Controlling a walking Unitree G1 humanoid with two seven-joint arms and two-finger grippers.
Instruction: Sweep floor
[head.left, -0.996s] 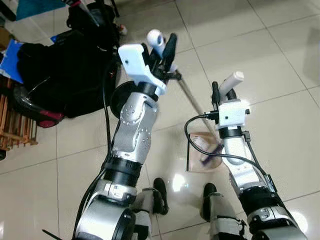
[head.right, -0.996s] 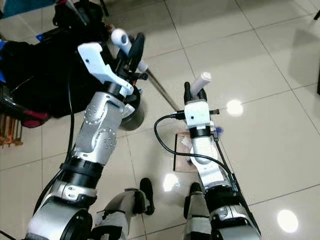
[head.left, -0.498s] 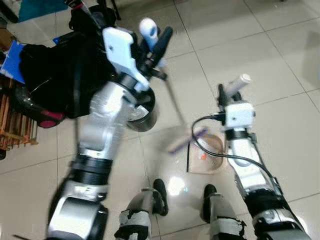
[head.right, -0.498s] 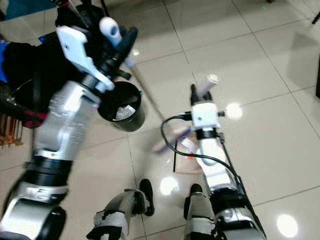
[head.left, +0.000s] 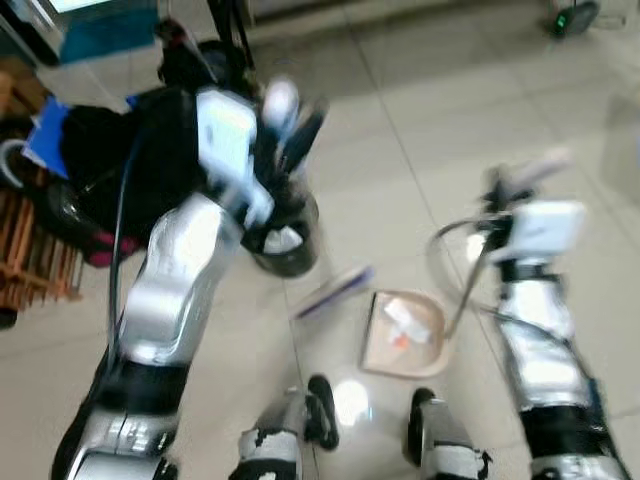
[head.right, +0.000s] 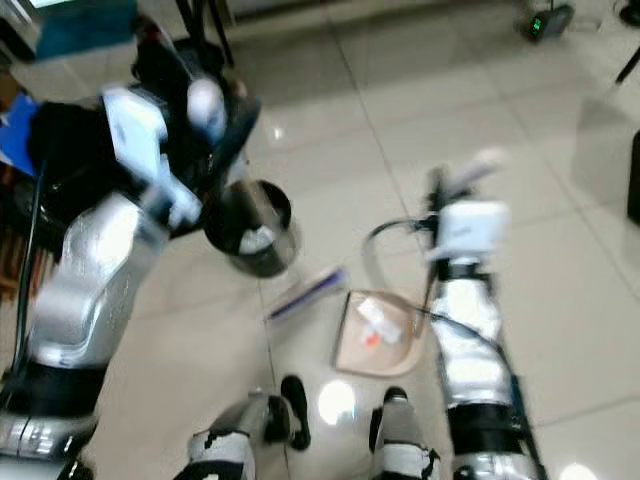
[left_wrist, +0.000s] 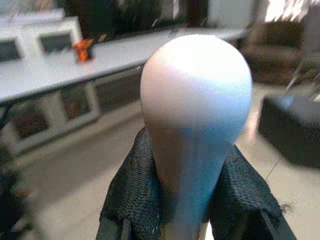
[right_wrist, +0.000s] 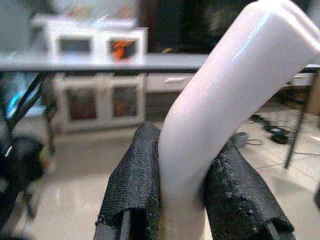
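Head views blurred; read positions loosely.

Your left gripper (left_wrist: 192, 200) is raised high, its black fingers (left_wrist: 132, 195) clamped on the rounded white knob of the broom handle (left_wrist: 196, 100). The broom's thin shaft can't be traced through the blur; its purple bristle head (head.left: 333, 291) sits low over the pale tiled floor (head.left: 430, 110), just beside the beige plastic dustpan (head.left: 405, 337).

Your right gripper (right_wrist: 187, 197) has its fingers (right_wrist: 132, 185) closed around the bent white handle of the dustpan's long stick (right_wrist: 220, 110). The pan lies flat on the tiles in front of the robot's feet, with a white scrap and a small orange bit (head.left: 400, 325) inside.

A round black waste bin (head.right: 250, 235) with white rubbish in it stands near the bristles, beneath the left forearm.

Risks, as I judge them:
- Lift or tilt the pan carelessly and the scraps slide back out.
- Swing the broom wide and the shaft may knock the bin over.
- A black cable loop (head.right: 385, 240) hangs at the right wrist, close to the stick; it could snag.
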